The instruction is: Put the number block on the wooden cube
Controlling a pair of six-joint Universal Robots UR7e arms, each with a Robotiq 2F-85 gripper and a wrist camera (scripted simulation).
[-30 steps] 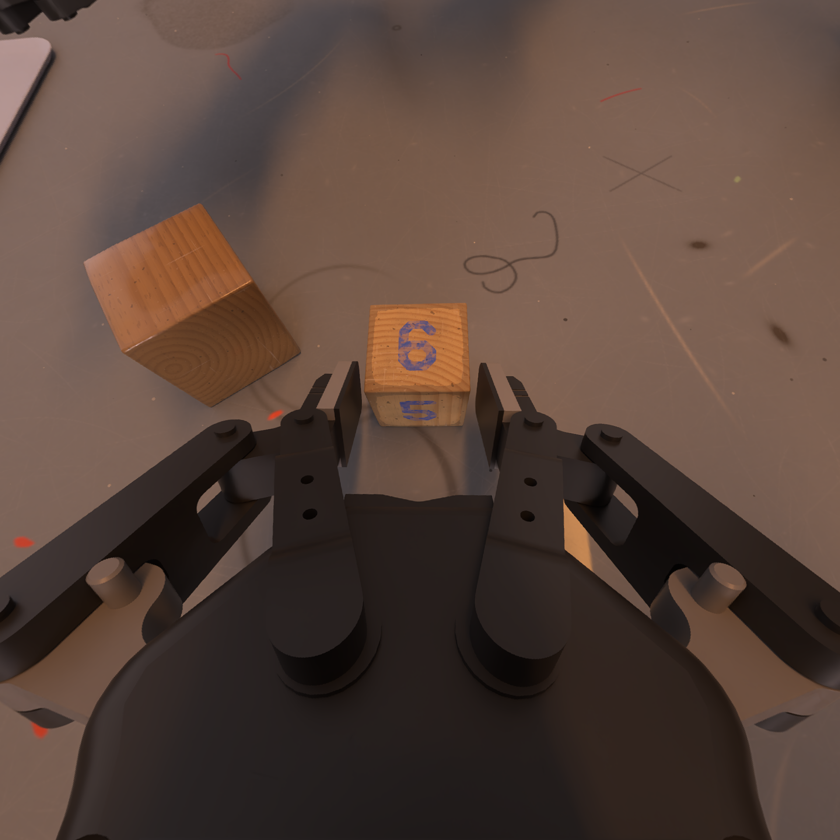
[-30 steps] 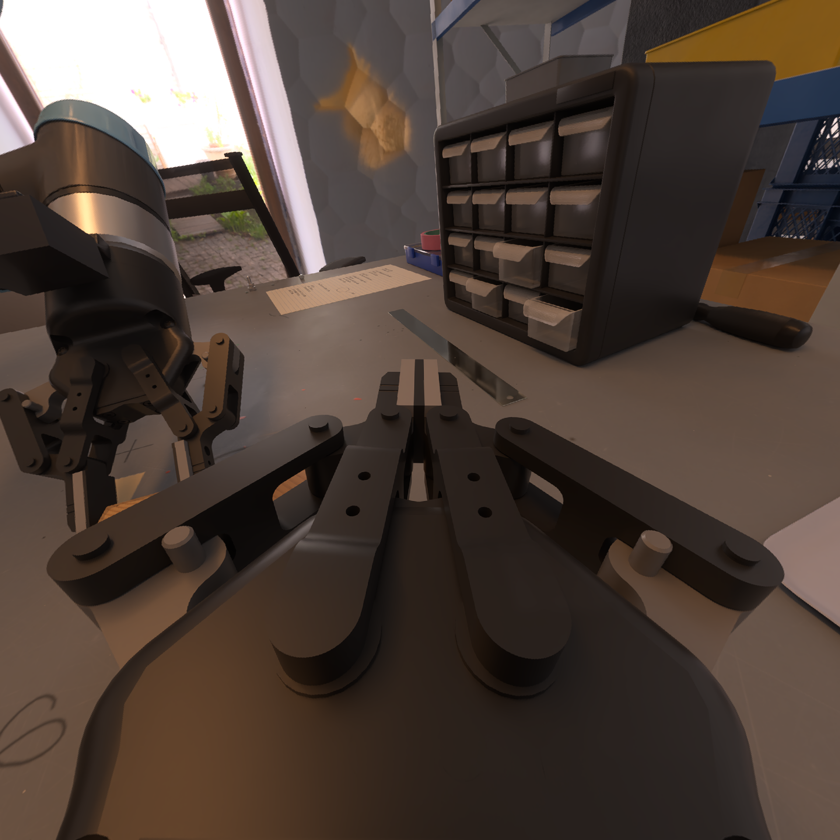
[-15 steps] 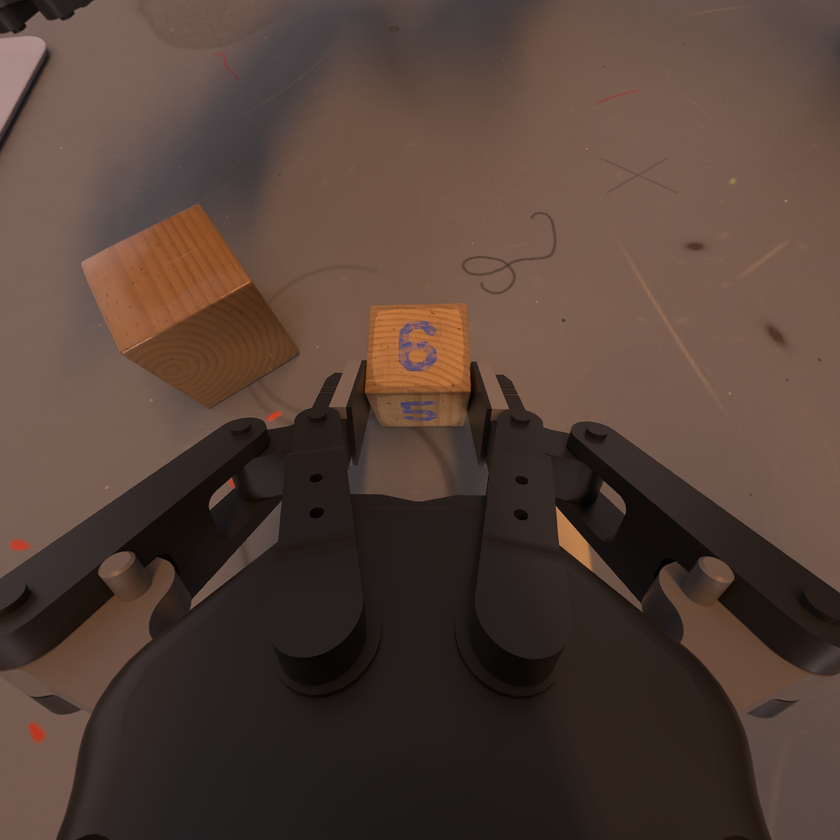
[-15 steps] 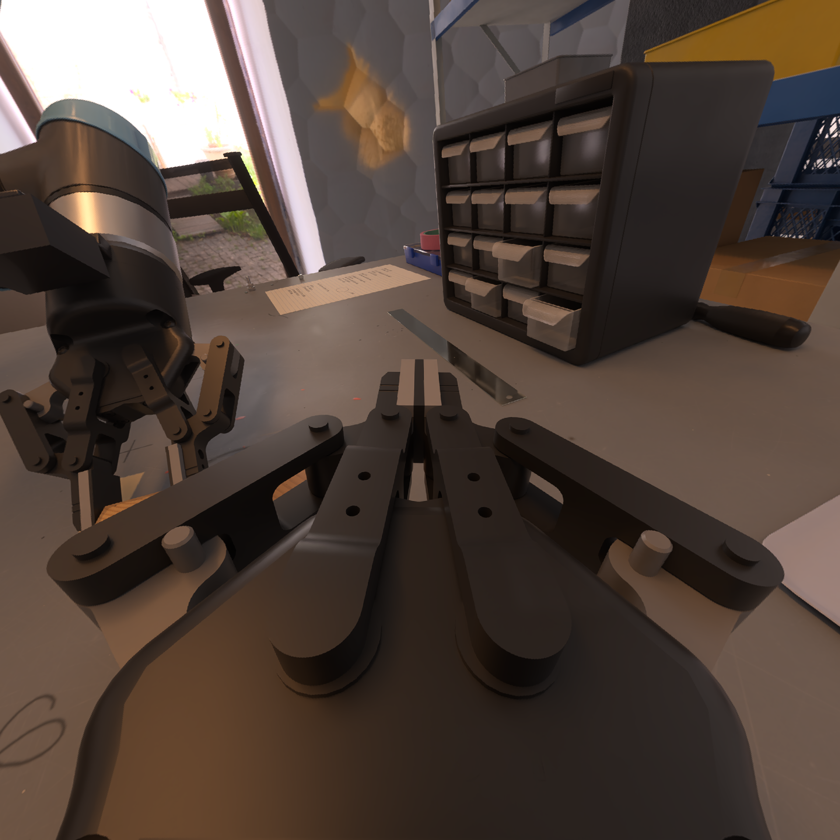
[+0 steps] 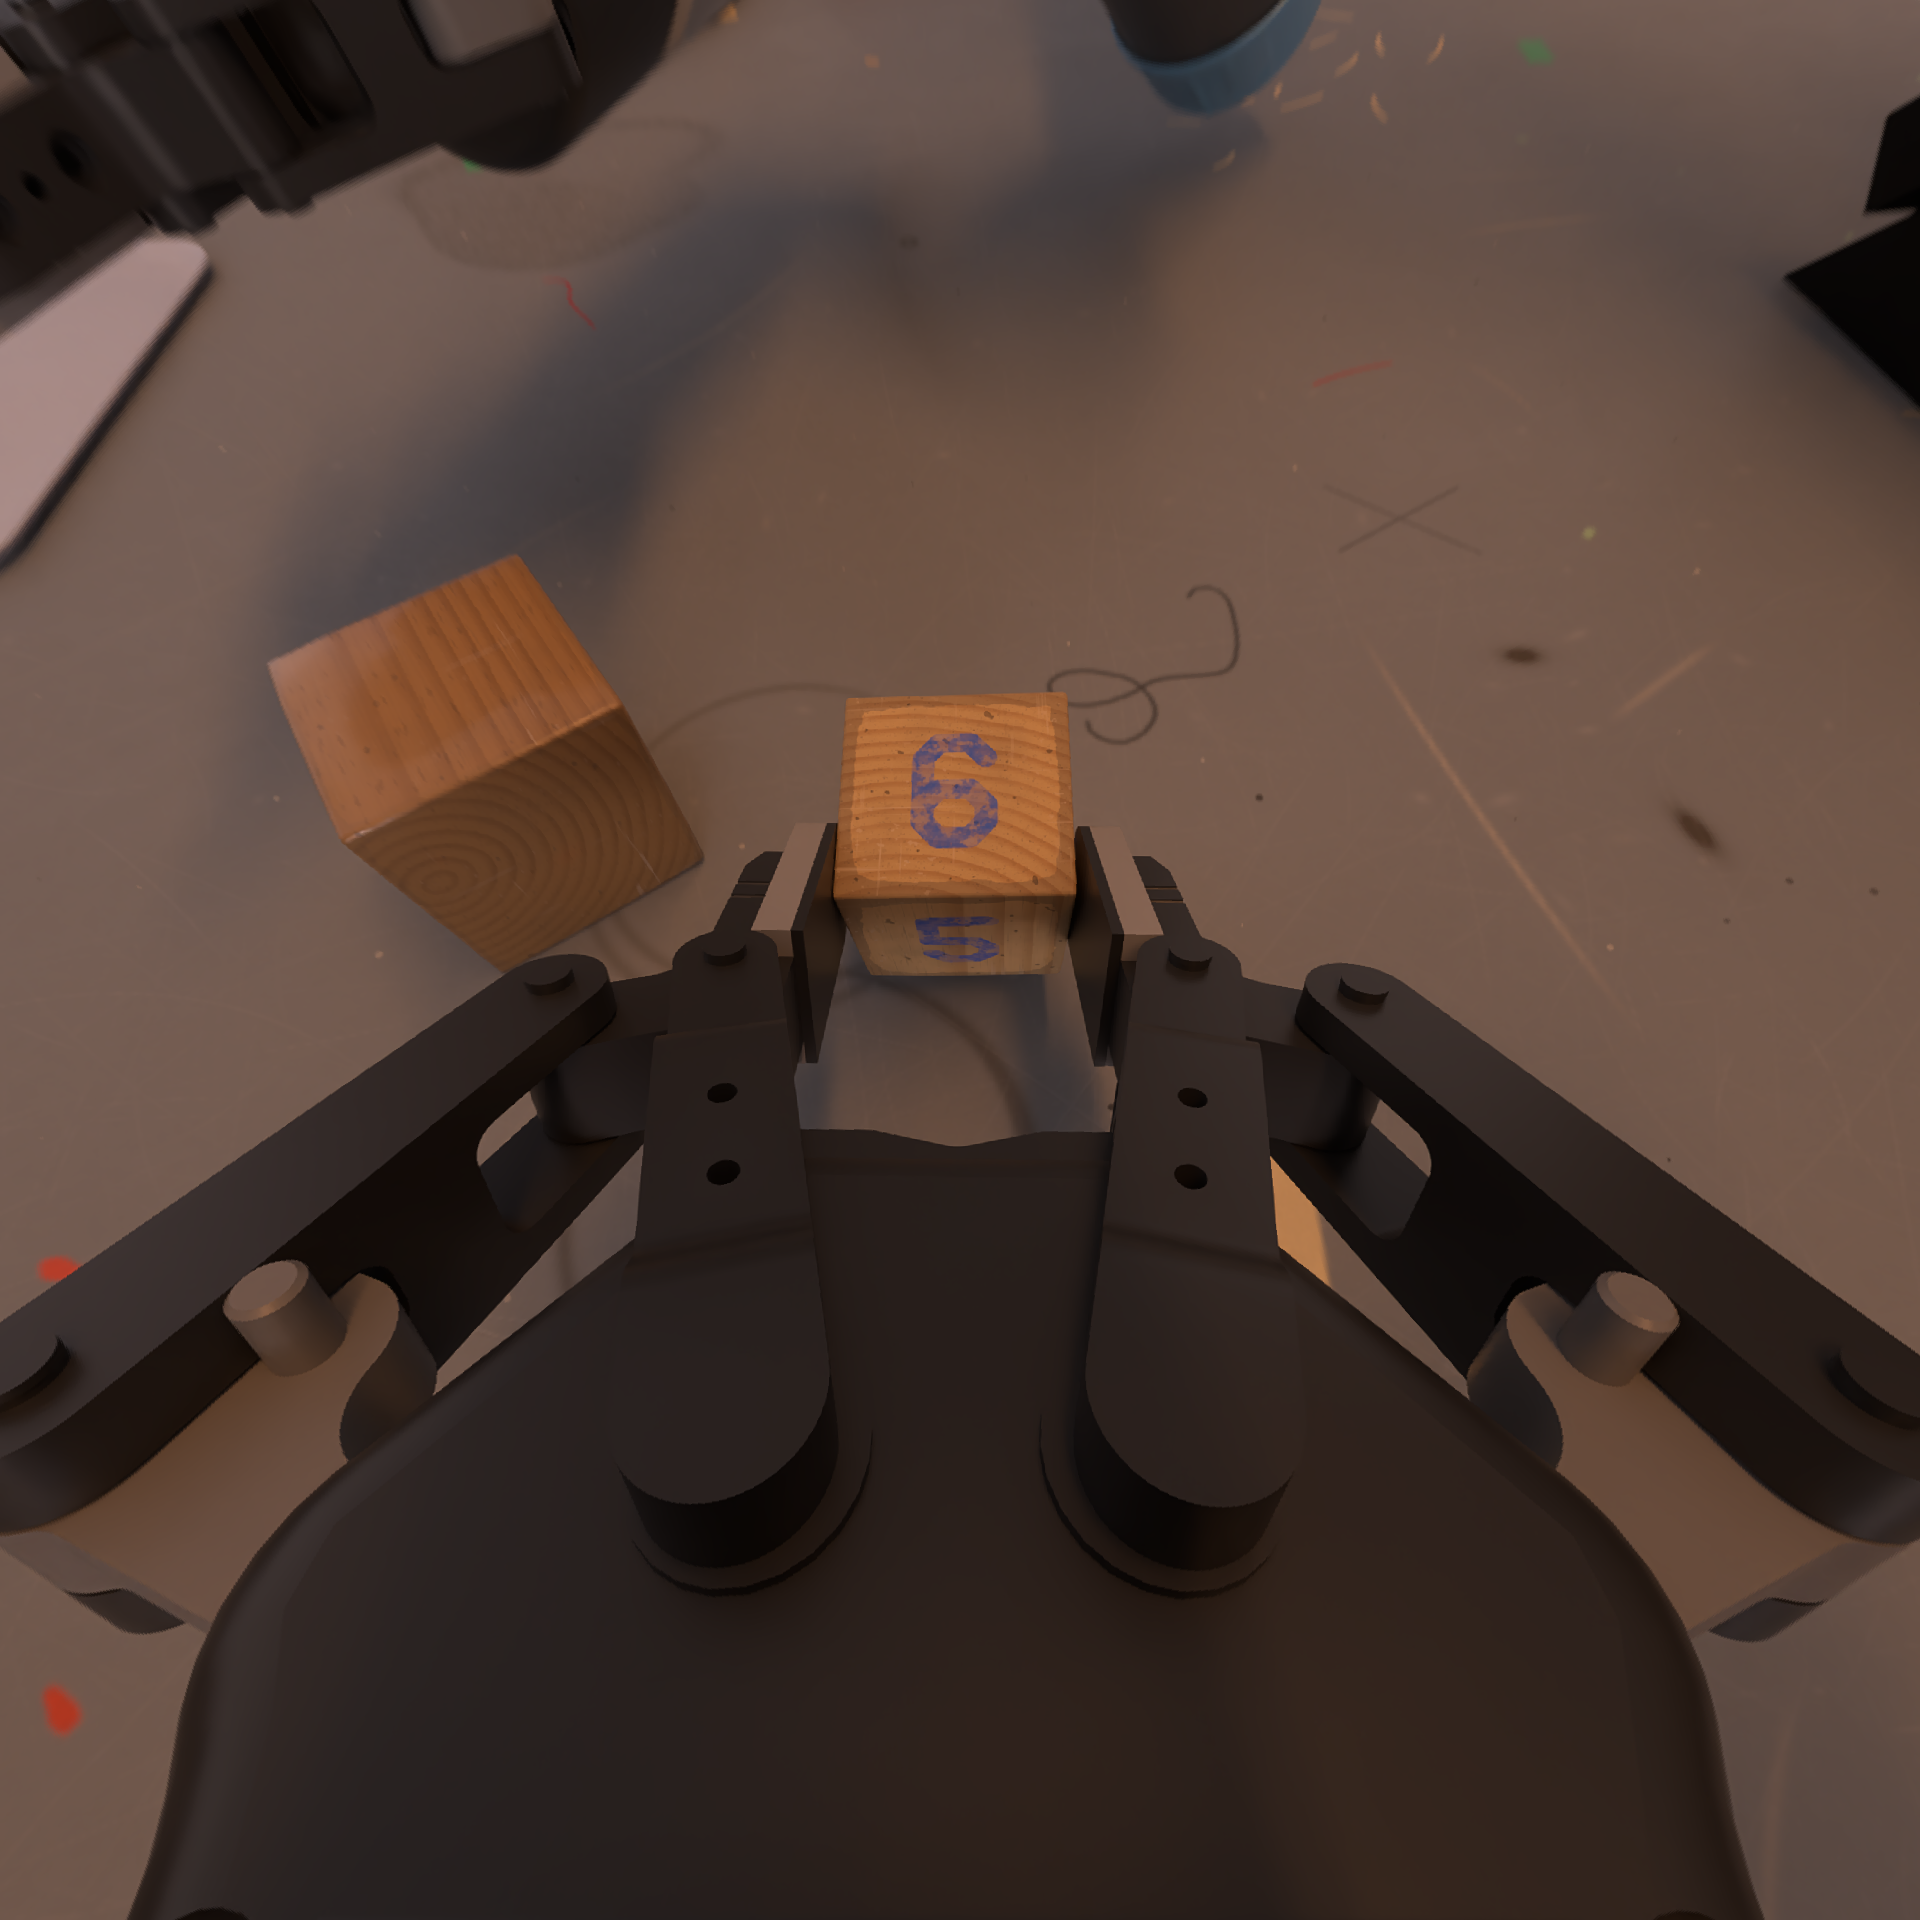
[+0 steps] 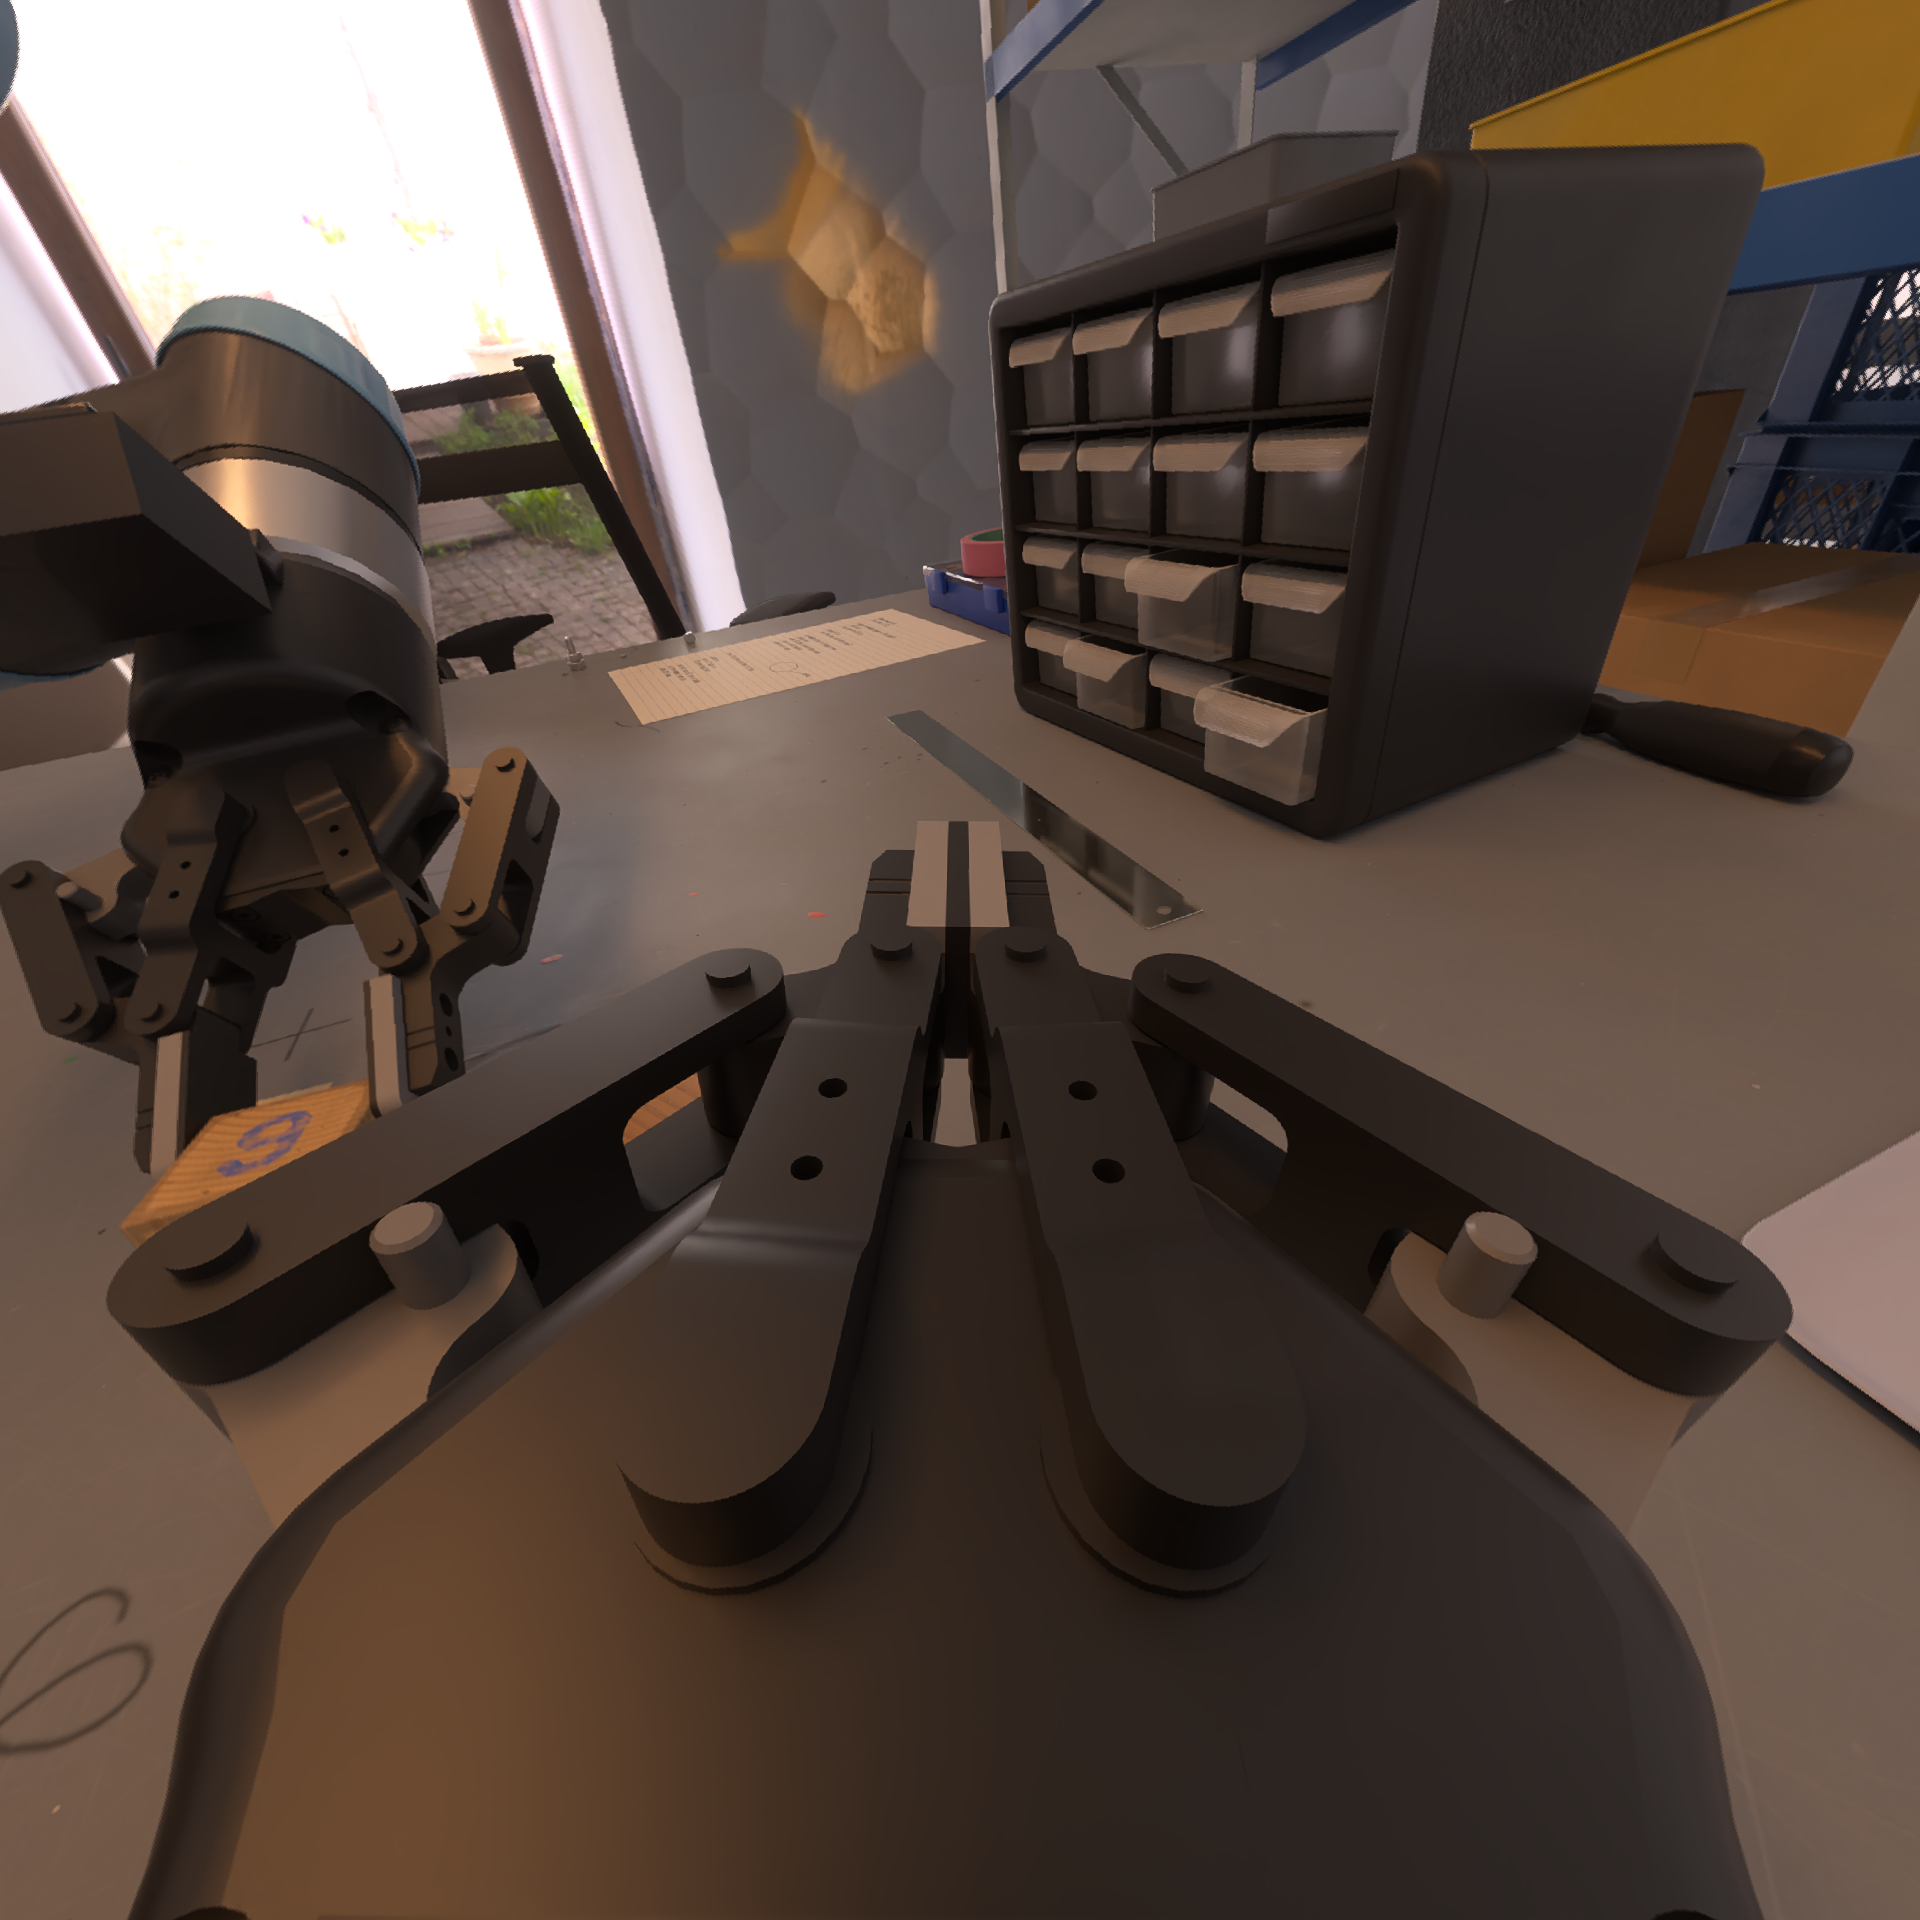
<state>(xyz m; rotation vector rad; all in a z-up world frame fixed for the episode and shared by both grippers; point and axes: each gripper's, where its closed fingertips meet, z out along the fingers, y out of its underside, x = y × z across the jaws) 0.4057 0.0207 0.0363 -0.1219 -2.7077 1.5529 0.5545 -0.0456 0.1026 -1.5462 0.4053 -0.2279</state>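
Note:
The number block (image 5: 954, 795), a small light wooden cube with blue digits, is clamped between the pads of my left gripper (image 5: 956, 878) and held a little above the grey table. The plain wooden cube (image 5: 468, 748) is larger, stands on the table to the block's left and is turned at an angle. In the right wrist view the left gripper (image 6: 270, 1081) holds the number block (image 6: 260, 1148) at the far left. My right gripper (image 6: 954, 873) is shut and empty, low over the table.
A black drawer cabinet (image 6: 1299, 520) stands at the back right. A metal ruler (image 6: 1049, 821) and a paper sheet (image 6: 790, 660) lie in front of it, with a black-handled tool (image 6: 1725, 743) to its right. A white flat slab (image 5: 83, 374) lies on the left, and the right arm (image 5: 260, 94) is above it.
My left gripper closed on the number block and lifted it off the table. The right gripper has stayed still and shut.

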